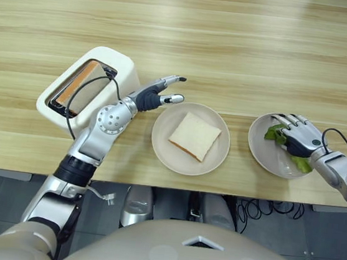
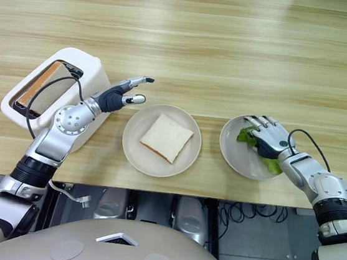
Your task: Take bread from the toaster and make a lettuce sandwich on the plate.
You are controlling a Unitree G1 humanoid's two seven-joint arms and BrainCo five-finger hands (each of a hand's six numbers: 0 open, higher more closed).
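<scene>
The left hand [image 1: 155, 96] has its fingers [image 1: 173, 80] stretched out and slightly spread, released, with nothing in them. They hang above the desk [image 1: 234, 36] without touching any object. Just past the fingertips, toward the robot's right, lies the rim of the middle plate [image 1: 159, 144]. A strip of wood shows between fingertips and rim. Behind the palm, at the wrist side, stands the white toaster [image 1: 115, 60], close to the wrist and forearm. In its slot a second slice [image 1: 81, 85] stands on edge, its browned crust showing above the opening. On the middle plate a bread slice [image 1: 195, 135] lies flat, turned cornerwise, well inside the rim on every side.

The right hand [image 1: 303, 137] rests palm down in the lettuce plate [image 1: 256, 146]. Its fingers [image 1: 287, 121] lie fairly straight over the lettuce leaf [image 1: 274, 134], not yet closed on it. Green shows past the fingertips on the side toward the middle plate, and again under the heel of the palm. The fingertips stop near the far rim of that plate.

Between the two plates is a band of wood, so they are near but apart. Both plates sit close to the desk's near edge, and the toaster's near corner is also close to it. Beyond both sets of fingertips the wood runs on toward the far side.
</scene>
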